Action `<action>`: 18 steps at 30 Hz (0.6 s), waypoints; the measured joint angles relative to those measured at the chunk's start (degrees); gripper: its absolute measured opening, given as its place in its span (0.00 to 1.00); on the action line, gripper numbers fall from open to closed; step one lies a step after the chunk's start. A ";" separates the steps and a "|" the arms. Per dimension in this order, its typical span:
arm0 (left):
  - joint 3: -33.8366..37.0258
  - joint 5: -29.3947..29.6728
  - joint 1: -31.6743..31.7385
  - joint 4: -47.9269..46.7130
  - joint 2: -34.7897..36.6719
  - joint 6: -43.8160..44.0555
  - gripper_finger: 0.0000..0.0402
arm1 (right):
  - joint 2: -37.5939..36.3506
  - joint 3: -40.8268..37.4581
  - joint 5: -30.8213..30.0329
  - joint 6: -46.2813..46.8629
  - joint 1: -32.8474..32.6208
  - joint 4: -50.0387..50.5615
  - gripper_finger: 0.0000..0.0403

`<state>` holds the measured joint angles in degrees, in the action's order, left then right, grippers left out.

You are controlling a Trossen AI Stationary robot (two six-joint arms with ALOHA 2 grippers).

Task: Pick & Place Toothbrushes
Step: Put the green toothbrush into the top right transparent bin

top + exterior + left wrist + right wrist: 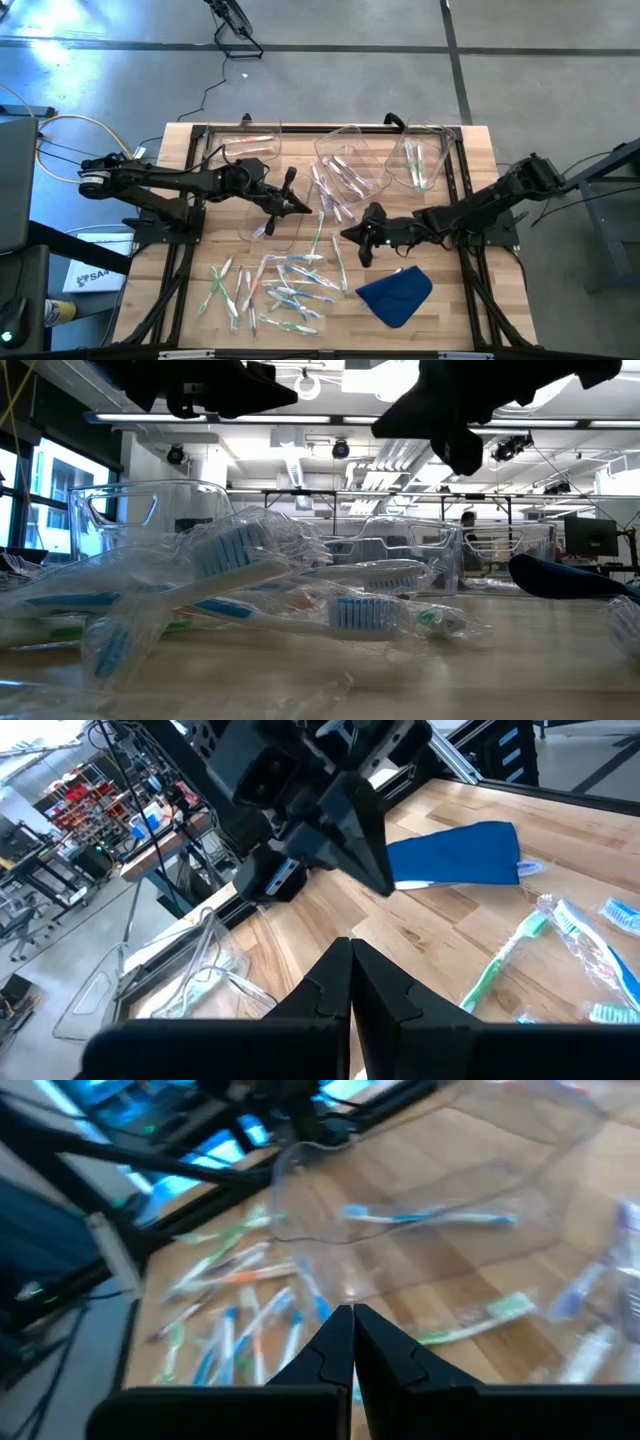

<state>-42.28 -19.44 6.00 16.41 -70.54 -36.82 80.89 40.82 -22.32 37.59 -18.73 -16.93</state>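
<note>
Both of your hands are pinched fully shut with nothing between the fingers: the left hand point(298, 206) hangs over the middle of the worktop point(180, 170), above a clear bin point(268, 215), and the right hand point(352, 236) sits just beside it toward the right, near the blue cloth point(396, 293). The toothbrushes point(285, 285) lie mostly in a loose scatter along the near edge, left of the cloth, with a few more trailing toward the centre and some already lying in the clear bins point(350, 162) at the far edge. To do the next pick well, I'd judge you should spread the fingers before you descend, choose a brush at the rim of the pile that lies apart from its neighbours, and line the fingers across its handle rather than along it. Many brushes appear to be in crinkly clear wrappers, so close on the stiff handle, not on loose film, or it may slip. Keep the two arms from crowding each other at the centre. No brand or label on the brushes can be read; a white box off the left edge carries large letters that can be partly made out.
</note>
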 joint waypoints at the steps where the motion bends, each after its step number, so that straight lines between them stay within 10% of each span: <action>1: -0.01 0.00 0.00 0.02 0.00 0.01 0.00 | 0.24 0.52 -1.44 0.97 -0.10 1.61 0.01; 18: -0.02 0.00 0.00 0.09 0.00 0.03 0.00 | 13.95 11.44 -1.62 6.21 0.16 6.47 0.01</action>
<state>-42.30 -19.44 6.00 16.50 -70.54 -36.79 94.84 52.25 -23.94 43.79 -18.57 -10.46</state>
